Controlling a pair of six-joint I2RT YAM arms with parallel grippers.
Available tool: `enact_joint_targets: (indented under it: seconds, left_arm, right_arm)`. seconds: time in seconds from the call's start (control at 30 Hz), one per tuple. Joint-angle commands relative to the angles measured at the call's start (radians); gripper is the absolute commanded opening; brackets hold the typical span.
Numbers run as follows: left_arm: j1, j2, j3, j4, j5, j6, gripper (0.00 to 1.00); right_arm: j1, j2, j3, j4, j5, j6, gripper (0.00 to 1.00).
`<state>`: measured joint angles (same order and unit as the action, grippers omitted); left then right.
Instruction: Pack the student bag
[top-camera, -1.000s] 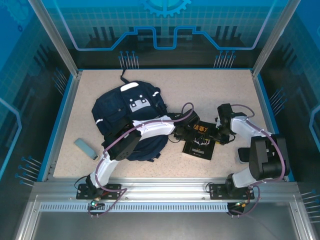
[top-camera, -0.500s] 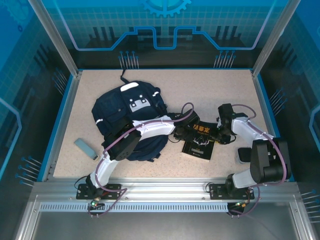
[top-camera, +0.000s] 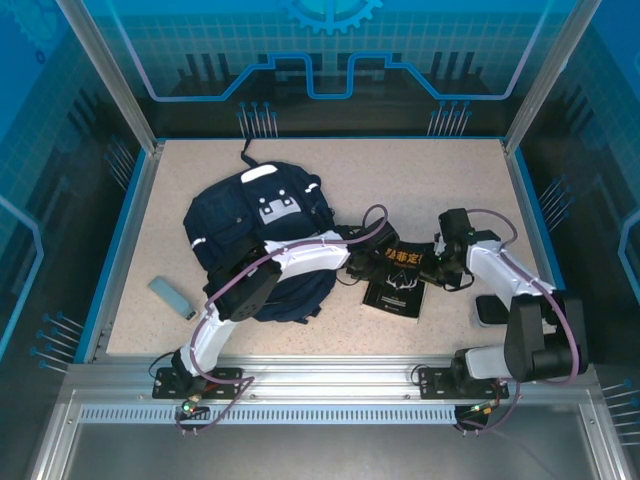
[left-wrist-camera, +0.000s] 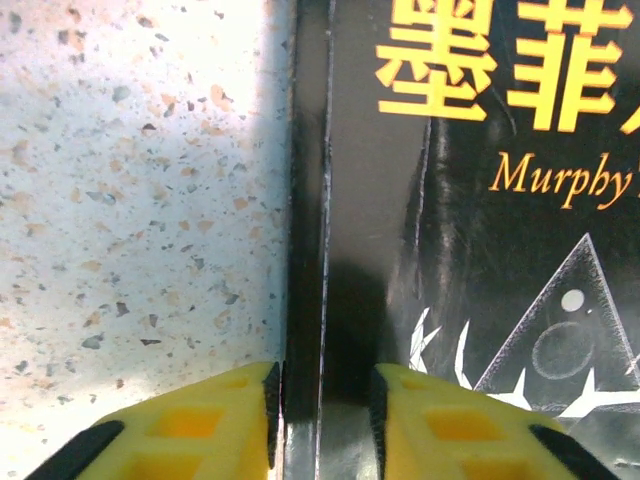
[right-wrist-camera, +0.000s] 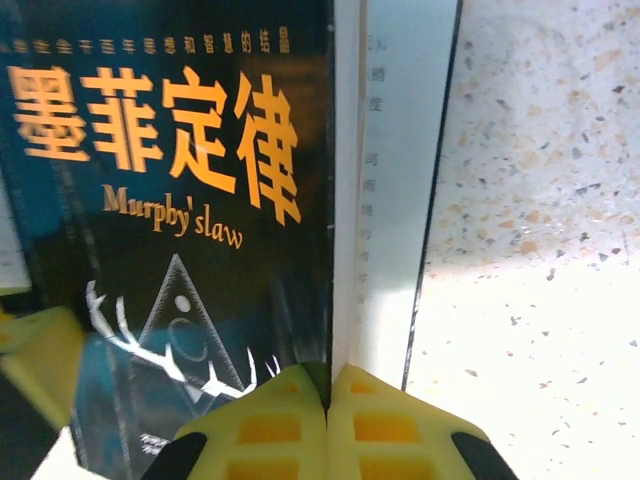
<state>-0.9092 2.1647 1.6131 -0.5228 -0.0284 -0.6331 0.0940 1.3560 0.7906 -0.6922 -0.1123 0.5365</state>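
The student bag (top-camera: 250, 230), a navy-blue backpack with a white-grey patch, lies at the left centre of the table. To its right lies a black book (top-camera: 400, 282) with orange title lettering. My left gripper (top-camera: 364, 262) is at the book's left edge. In the left wrist view its jaws (left-wrist-camera: 325, 400) stand a little apart astride the spine of the book (left-wrist-camera: 480, 250), and a sliver of table shows beside the left pad. My right gripper (top-camera: 436, 264) is at the book's right edge. There it (right-wrist-camera: 328, 385) is shut on the front cover (right-wrist-camera: 180, 200), with white pages (right-wrist-camera: 395, 180) showing beneath.
A grey-blue flat case (top-camera: 172, 297) lies near the table's left front. A black object (top-camera: 489, 309) sits at the right, beside my right arm. The blue rim (top-camera: 120, 240) and metal posts bound the speckled table (top-camera: 400, 180), which is bare along the back.
My right gripper has closed onto the book's cover edge. The right arm's elbow has swung outward and uncovered more of the black object. The book has shifted slightly left.
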Motion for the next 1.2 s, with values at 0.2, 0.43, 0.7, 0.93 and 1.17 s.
enact_joint_targets:
  seconds: [0.2,0.43,0.7,0.93,1.17]
  left_arm:
    - [0.125,-0.351,-0.182,0.105,0.118,-0.016,0.78]
    - [0.263,-0.563,-0.411,0.249,0.283,-0.068,0.91]
    - [0.362,-0.748,-0.626,0.442,0.417,-0.144,0.99]
    - [0.447,-0.830,-0.712,0.580,0.553,-0.195,0.99]
    - [0.475,-0.854,-0.739,0.652,0.621,-0.223,0.99]
  right_arm:
    - [0.023,-0.138,0.064,0.048,-0.257,-0.107,0.00]
    - [0.030,-0.202,0.149,0.113,-0.534,-0.116,0.00]
    - [0.055,-0.216,0.234,0.204,-0.705,-0.056,0.00]
    - [0.096,-0.173,0.305,0.246,-0.824,-0.020,0.00]
    - [0.119,-0.127,0.341,0.295,-0.890,0.022,0.00]
